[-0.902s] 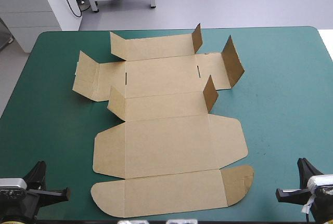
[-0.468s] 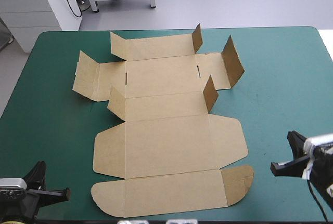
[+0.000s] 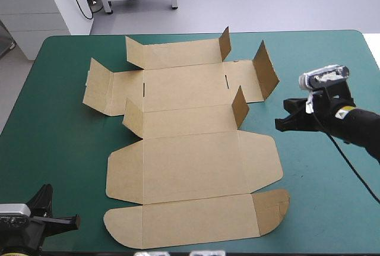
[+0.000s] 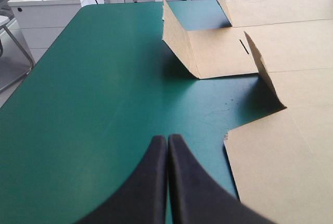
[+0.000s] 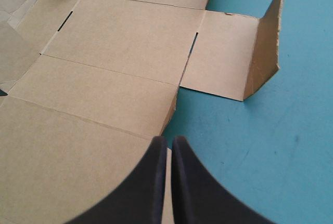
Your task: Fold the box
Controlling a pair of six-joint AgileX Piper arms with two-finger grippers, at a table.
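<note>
Right fingers [image 3: 285,122], together, moved beside the box [image 3: 190,167]; left fingers [image 4: 153,182] together in wrist view

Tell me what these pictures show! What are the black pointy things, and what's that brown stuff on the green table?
It is a robot with two arms. One picture looks down from above; the other two come from a camera on each wrist. The black pointy things are its fingers, pressed together. The left gripper sits near the table's near left corner. The right gripper hovers at the right edge of the box, a flat sheet of brown board with some flaps standing up. It lies on the teal-green table. Neither gripper holds anything.
</note>
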